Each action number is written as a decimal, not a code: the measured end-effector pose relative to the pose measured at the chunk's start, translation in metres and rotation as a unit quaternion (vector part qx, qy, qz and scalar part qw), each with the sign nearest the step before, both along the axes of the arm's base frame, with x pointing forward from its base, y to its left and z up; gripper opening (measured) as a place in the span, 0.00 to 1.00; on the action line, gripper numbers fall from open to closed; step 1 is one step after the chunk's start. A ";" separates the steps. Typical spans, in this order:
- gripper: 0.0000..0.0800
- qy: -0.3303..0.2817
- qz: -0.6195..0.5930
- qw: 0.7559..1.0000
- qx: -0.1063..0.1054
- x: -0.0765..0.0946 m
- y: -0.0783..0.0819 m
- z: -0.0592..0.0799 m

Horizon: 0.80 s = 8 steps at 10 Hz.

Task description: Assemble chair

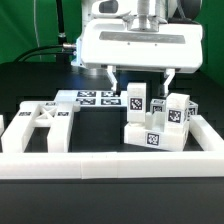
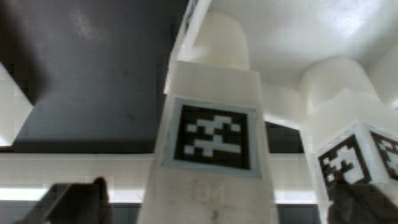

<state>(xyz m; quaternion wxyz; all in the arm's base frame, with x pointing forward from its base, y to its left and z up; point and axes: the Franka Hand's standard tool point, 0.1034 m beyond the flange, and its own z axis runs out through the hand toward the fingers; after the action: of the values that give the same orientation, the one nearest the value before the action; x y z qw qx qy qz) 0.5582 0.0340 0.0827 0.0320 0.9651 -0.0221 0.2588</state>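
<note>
Hovering with the gripper (image 1: 141, 80) spread wide and empty just over the chair pieces (image 1: 155, 122) by the near edge of the table (image 1: 110, 205), best moving dead vertical, clear of the tagged post (image 2: 214, 140).

Bright even light, wrist view blurred

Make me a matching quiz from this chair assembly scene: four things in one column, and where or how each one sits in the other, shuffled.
1 cross-braced side
2 marker board
3 border rail
4 gripper

A open, above the tagged posts
B lying flat, at the exterior view's left
C long, across the front
D flat, behind the white parts

Pairs: 1-B, 2-D, 3-C, 4-A
</note>
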 end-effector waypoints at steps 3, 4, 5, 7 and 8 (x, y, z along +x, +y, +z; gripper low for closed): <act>0.81 0.005 0.000 1.000 0.005 0.010 -0.007 0.018; 0.81 0.005 0.004 1.000 0.005 0.012 -0.008 0.025; 0.81 0.005 0.006 1.000 0.004 0.013 -0.009 0.028; 0.81 0.008 0.007 1.000 0.005 0.014 -0.008 0.029; 0.81 0.015 0.007 1.000 0.007 0.015 -0.007 0.028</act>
<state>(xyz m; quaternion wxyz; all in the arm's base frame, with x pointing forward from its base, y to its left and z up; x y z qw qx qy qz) 0.5728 0.0266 0.1111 0.0237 0.9692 -0.0165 0.2445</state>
